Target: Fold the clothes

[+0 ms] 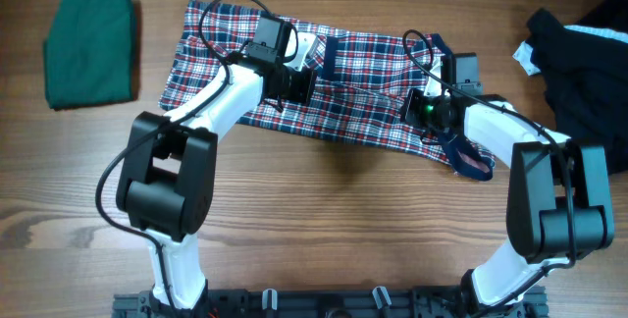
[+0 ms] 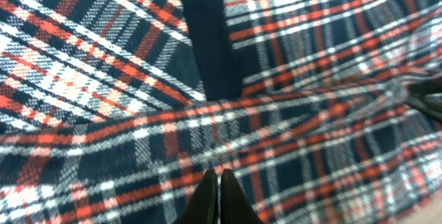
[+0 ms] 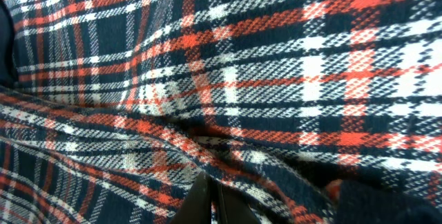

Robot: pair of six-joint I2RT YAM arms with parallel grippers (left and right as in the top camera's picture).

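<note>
Showing the two grip points against the lie of the cloth. Left gripper (image 2: 219, 182) and right gripper (image 3: 210, 188): each pair of fingers is pressed together at the bottom centre of its wrist view. The tips meet a raised ridge of plaid. Whether cloth is caught between them cannot be told.

The plaid dress (image 1: 363, 68) lies directly under and ahead of both sets of fingers, spread on the table (image 1: 324, 220) in the upper centre of the overhead view. Its long axis runs left to right across the frame, dipping slightly toward the right.

Both grippers sit along that axis. The left gripper is near mid-frame and the right gripper is toward the right end, just beside the navy strap (image 1: 469, 156). By this placing, a fold would likely turn cloth across the short axis, with neither arm clearly nearer.

Farther off, a folded dark-green garment (image 1: 90, 48) lies at upper left, well apart. A black garment (image 1: 579, 73) lies at the upper right edge.
</note>
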